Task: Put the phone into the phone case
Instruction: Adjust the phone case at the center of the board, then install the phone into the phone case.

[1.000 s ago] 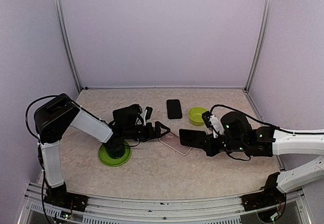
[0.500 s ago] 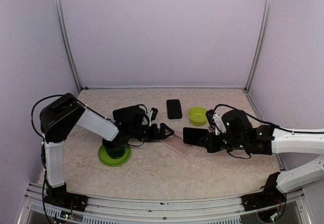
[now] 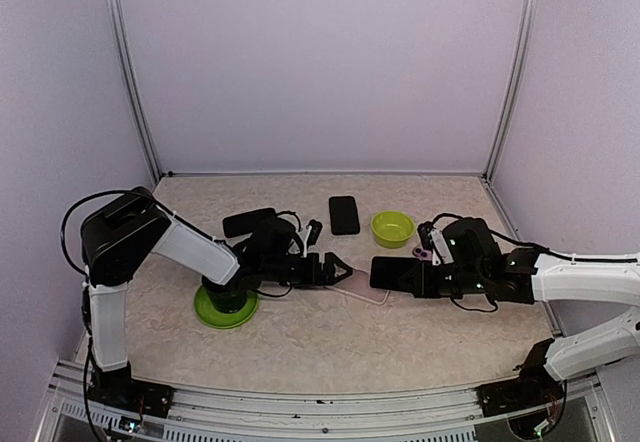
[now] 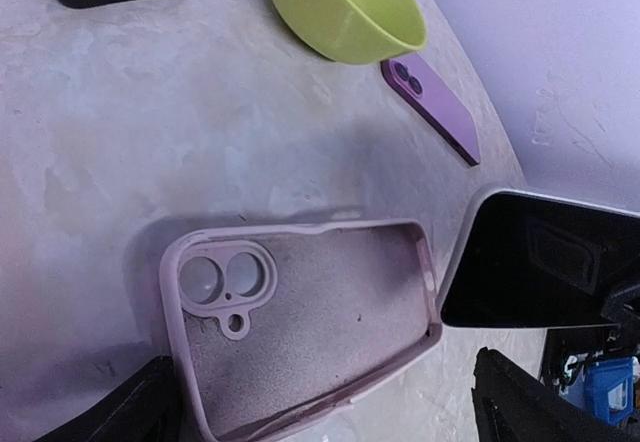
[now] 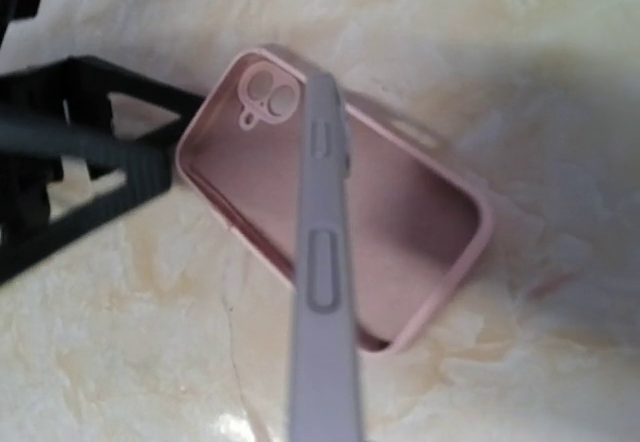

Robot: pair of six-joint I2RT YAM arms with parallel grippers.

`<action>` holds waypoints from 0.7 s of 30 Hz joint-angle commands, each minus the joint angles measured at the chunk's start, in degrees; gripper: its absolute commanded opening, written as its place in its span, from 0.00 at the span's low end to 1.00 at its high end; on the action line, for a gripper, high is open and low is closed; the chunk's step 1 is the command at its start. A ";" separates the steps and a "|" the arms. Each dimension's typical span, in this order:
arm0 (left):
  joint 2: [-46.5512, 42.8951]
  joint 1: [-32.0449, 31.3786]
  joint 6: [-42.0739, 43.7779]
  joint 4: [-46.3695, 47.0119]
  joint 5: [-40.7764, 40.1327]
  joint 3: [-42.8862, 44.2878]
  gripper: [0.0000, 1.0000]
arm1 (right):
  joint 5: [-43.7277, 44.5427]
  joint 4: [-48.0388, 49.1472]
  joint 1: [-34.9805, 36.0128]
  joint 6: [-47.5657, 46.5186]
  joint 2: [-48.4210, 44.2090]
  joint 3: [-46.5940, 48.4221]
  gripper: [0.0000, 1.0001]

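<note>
Robot lab, enclosed test cell. Plain lilac walls [image 3: 320,62] box in desk [image 3: 300,337] along back, left and right edges. Aluminium posts [image 3: 130,72] rise at both far corners. Metal rail [image 3: 300,407] runs along near edge; two arm bases [image 3: 110,384] bolted there, near corners. Black cable [image 3: 63,227] loops off left arm [image 3: 185,247]. Desk top marble-patterned, evenly lit.

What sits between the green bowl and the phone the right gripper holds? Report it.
A purple phone, camera side up, lies between the bowl and the held phone; the left wrist view shows it.
</note>
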 commanded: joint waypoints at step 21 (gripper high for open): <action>-1.71 -1.38 -2.93 3.65 -0.56 -2.43 0.99 | -28.89 17.34 -12.95 4.93 13.26 4.57 0.00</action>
